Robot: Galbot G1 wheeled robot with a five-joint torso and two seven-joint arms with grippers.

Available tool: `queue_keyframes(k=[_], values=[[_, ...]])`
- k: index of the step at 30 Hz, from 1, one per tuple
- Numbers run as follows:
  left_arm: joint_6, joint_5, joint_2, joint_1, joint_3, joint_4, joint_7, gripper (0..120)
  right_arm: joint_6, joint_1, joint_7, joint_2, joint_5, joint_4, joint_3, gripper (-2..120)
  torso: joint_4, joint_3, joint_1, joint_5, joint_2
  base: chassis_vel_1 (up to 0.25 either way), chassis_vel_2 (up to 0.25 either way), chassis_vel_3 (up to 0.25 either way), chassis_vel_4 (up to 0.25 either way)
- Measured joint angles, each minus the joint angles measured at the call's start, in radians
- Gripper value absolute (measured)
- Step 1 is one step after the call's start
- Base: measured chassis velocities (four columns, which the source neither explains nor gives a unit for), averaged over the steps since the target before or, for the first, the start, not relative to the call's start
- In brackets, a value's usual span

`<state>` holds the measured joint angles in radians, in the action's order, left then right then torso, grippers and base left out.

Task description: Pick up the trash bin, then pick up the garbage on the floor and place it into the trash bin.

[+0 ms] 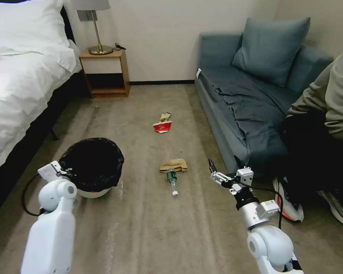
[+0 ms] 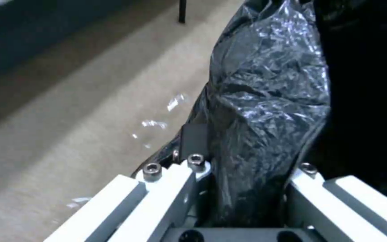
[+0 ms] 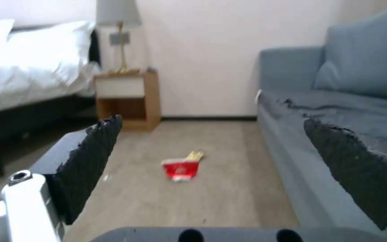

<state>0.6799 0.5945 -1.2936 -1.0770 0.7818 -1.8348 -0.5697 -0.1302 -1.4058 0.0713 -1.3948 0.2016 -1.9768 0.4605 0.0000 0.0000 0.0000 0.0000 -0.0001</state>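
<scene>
My left pincer (image 2: 243, 188) is at the near-left rim of the trash bin (image 1: 93, 163), and from the left wrist camera I can see the crinkly black bag (image 2: 265, 101) folded over that rim bunched between the two white jaws, one jaw outside the wall and the other on the inner side; I judge it clamped on the rim, and the bin's pale base looks to be off the floor, so I would call the lift under way. My right pincer (image 1: 213, 171) hangs above the carpet with its dark padded fingers (image 3: 90, 158) spread wide and nothing between them. The relation I care about is this: the bottle (image 1: 172, 182) lies on the floor ahead and to the left of the right pincer, between it and the bin, long axis running toward me with the white cap at the near end, so a grasp across its waist looks easiest. The brown paper bag (image 1: 173, 165) touches the bottle's far end. Farther ahead, well apart, sit the red-and-white wrapper (image 1: 162, 126) and the gold-yellow wrapper (image 1: 165, 117) just behind it. The right arm is nearer all of it. The floor (image 1: 148, 228) is beige carpet, a lane between the bed (image 1: 23, 83) on my left and the blue sofa (image 1: 251, 102) on my right, with a nightstand (image 1: 104, 72) by the wall.
</scene>
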Motion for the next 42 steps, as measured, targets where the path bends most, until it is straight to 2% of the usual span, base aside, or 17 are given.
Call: queue_keyframes(k=[1, 2, 4, 8, 14, 24, 42], values=[[0.015, -0.014, 0.003, -0.019, 0.005, -0.037, -0.003, 2, -0.029, 0.008, -0.023, -0.005, -0.003, 0.015, -0.012, 100, 0.0000, 0.000, 0.000, 0.0002, 0.000, 0.000, 0.000, 0.000, 0.000], [0.015, -0.014, 0.003, -0.019, 0.005, -0.037, -0.003, 2, -0.029, 0.008, -0.023, -0.005, -0.003, 0.015, -0.012, 100, 0.0000, 0.000, 0.000, 0.0002, 0.000, 0.000, 0.000, 0.000, 0.000], [0.028, -0.056, 0.006, -0.050, 0.013, -0.086, 0.001, 2, -0.064, 0.023, -0.043, -0.013, -0.027, 0.035, -0.020, 100, 0.0002, 0.000, 0.000, 0.0000, 0.000, 0.000, 0.000, 0.000, 0.000], [0.041, -0.099, 0.007, -0.081, 0.019, -0.130, 0.022, 2, -0.112, 0.046, -0.090, -0.018, -0.091, 0.075, -0.024, 100, 0.0002, 0.000, 0.000, -0.0001, 0.000, 0.000, 0.000, 0.000, 0.000], [0.045, -0.113, 0.013, -0.102, 0.016, -0.171, 0.062, 2, -0.141, 0.051, -0.118, -0.011, -0.144, 0.099, -0.015, 100, 0.0000, 0.000, 0.000, 0.0000, 0.000, 0.000, 0.000, 0.000, 0.000], [0.047, -0.112, 0.002, -0.093, 0.000, -0.174, 0.063, 2, -0.146, 0.055, -0.046, -0.014, -0.105, 0.109, 0.003, 100, 0.0000, 0.000, 0.000, 0.0000, 0.000, 0.000, 0.000, 0.000, 0.000], [0.038, -0.116, 0.001, -0.094, 0.016, -0.150, 0.070, 2, -0.131, 0.032, 0.020, -0.020, -0.092, 0.103, 0.006, 100, 0.0000, 0.000, 0.000, 0.0000, 0.000, -0.011, 0.009, 0.015, -0.015]])
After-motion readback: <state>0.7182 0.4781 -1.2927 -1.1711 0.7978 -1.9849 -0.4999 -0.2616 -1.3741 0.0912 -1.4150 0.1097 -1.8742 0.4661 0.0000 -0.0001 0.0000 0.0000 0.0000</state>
